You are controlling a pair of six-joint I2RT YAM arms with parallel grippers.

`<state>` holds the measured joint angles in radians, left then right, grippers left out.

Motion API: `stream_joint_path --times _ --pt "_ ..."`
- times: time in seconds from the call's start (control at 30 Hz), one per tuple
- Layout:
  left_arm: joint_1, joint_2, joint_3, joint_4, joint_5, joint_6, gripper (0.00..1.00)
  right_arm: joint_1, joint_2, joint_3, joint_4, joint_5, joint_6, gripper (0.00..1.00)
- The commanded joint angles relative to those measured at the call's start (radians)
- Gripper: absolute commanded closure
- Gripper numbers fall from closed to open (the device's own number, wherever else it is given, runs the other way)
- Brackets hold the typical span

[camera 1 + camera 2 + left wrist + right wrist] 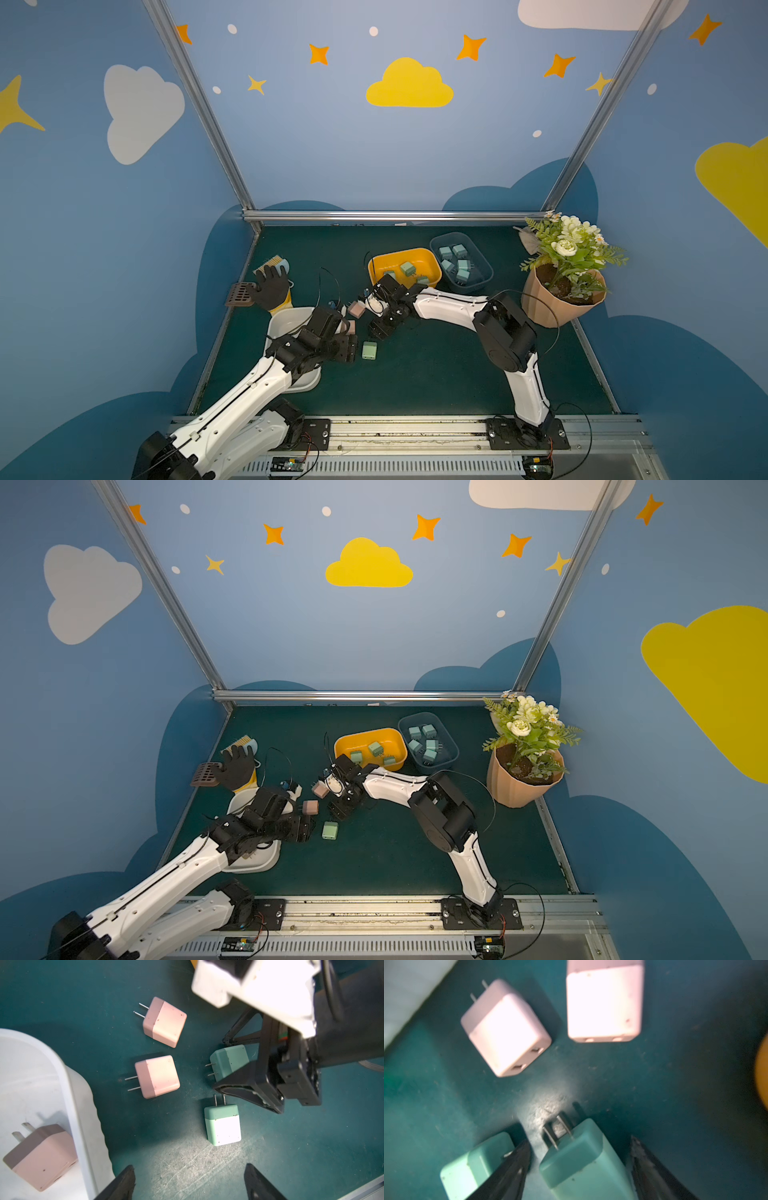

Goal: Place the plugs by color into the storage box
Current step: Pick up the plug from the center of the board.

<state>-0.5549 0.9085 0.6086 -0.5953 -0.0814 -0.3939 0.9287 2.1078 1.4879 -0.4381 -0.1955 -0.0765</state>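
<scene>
Plugs (407,268) of green colour lie in the yellow bin (428,266), bluish plugs (459,262) in the dark blue bin (482,266), and one pink plug (41,1157) in the white bin (70,1093). So each bin takes one colour, I think.

Four more lie on the green mat (62,991), in the middle of both top views. In the left wrist view, two pink ones (157,1076) are at the centre.

The right gripper (579,1140) stands open, with one finger on each side of a green plug (583,1159) that lies flat on the mat at the bottom centre of the right wrist view. Small gaps show on both sides, so it is not gripped yet. Probably the gripper is placed so in order to close on the flat sides.

The left gripper (189,1182) is wide open and empty at the bottom edge of its view. The second green plug (222,1124) lies just ahead of its opening, not between the fingers.
</scene>
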Motion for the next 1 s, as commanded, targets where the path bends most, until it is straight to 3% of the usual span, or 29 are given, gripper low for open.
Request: stream_joint_path --times 0.0,0.2,0.43,0.67,0.83,0.97 --pt "-0.011 0.003 -0.002 -0.011 -0.013 -0.027 0.17 0.011 -0.029 -0.023 -0.045 -0.009 -0.042 0.26" --pt "-0.029 0.002 -0.009 -0.016 -0.019 -0.039 0.17 0.028 -0.040 -0.015 -0.042 0.044 -0.054 0.43" --pt "-0.040 -0.003 -0.007 -0.024 -0.041 -0.035 0.17 0.032 -0.063 -0.029 -0.049 0.091 -0.065 0.54" --pt "-0.054 0.000 -0.009 -0.016 -0.056 -0.027 0.17 -0.010 -0.161 -0.080 -0.022 -0.003 -0.004 0.68" --pt "-0.032 -0.006 0.003 0.022 -0.047 0.004 0.17 -0.078 -0.260 -0.106 0.001 -0.068 0.018 0.71" --pt "0.000 0.011 0.026 0.116 -0.032 0.058 0.17 -0.126 -0.292 -0.078 -0.024 -0.047 0.009 0.71"
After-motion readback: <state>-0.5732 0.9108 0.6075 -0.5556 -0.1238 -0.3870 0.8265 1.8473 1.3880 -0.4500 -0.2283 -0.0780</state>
